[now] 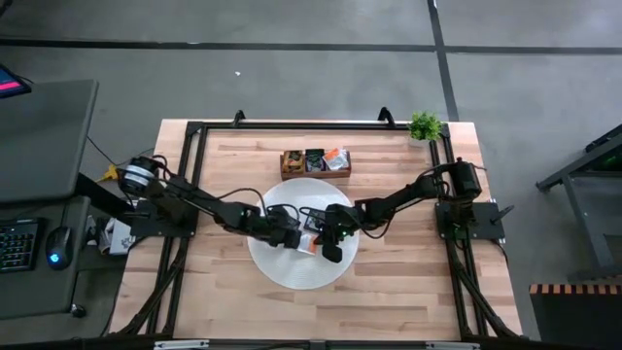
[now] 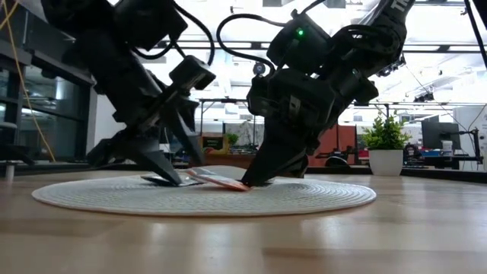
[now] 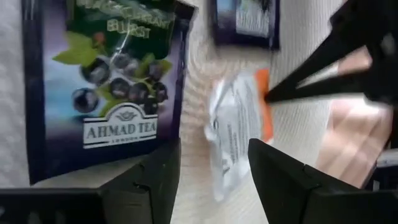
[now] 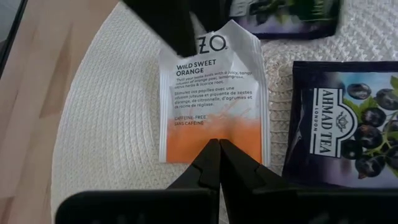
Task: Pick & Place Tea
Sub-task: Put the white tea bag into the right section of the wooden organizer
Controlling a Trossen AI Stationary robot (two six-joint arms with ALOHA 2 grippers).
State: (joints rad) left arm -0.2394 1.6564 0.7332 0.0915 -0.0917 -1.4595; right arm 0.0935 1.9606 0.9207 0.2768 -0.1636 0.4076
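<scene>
Where it lies, orange-and-white sachet (image 4: 211, 93) (print legible) looks crinkled.

Two claws down on the round mat, seen level across the counter

The left claw (image 2: 163, 171) stands with fingers apart over a dark flat sachet (image 2: 161, 180) on the white woven mat (image 2: 91, 195); the right claw (image 2: 255, 181) pinches the raised edge of an orange-and-white sachet (image 2: 221, 180). A potted plant (image 2: 386, 144) sits behind on the wooden counter (image 2: 243, 243).
</scene>
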